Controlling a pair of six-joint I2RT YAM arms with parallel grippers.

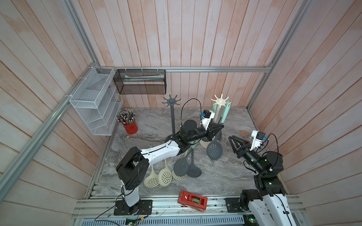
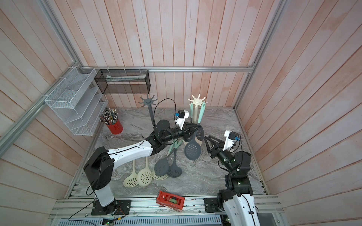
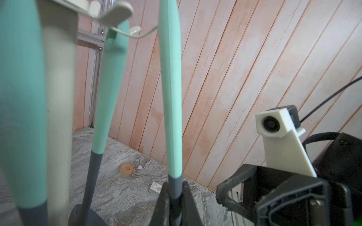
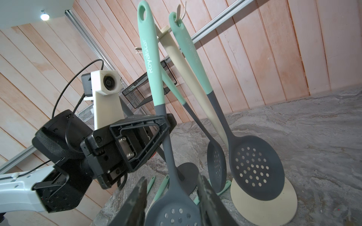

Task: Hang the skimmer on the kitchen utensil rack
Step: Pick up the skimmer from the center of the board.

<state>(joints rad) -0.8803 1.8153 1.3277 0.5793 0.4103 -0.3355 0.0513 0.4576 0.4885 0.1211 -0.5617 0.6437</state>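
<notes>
Toward two o'clock on the table [image 1: 225, 176], the left gripper [image 1: 220, 127] is clamped on the skimmer's [image 1: 214, 150] grey neck, holding it upright beside the cream rack [image 1: 221, 101]. The right gripper [image 1: 233, 143] hangs part-open, empty. The skimmer looks light, stiffish and rubbery; that neck seems the sensible hold.

Both top views were taken from high at the front, tilted down over the surface [image 1: 225, 176], nearly identical, left wrist view was set close beside the cream rack [image 3: 58, 97], faced toward the right wrist camera [image 3: 274, 125], right wrist view was aimed low at the same rack.
</notes>
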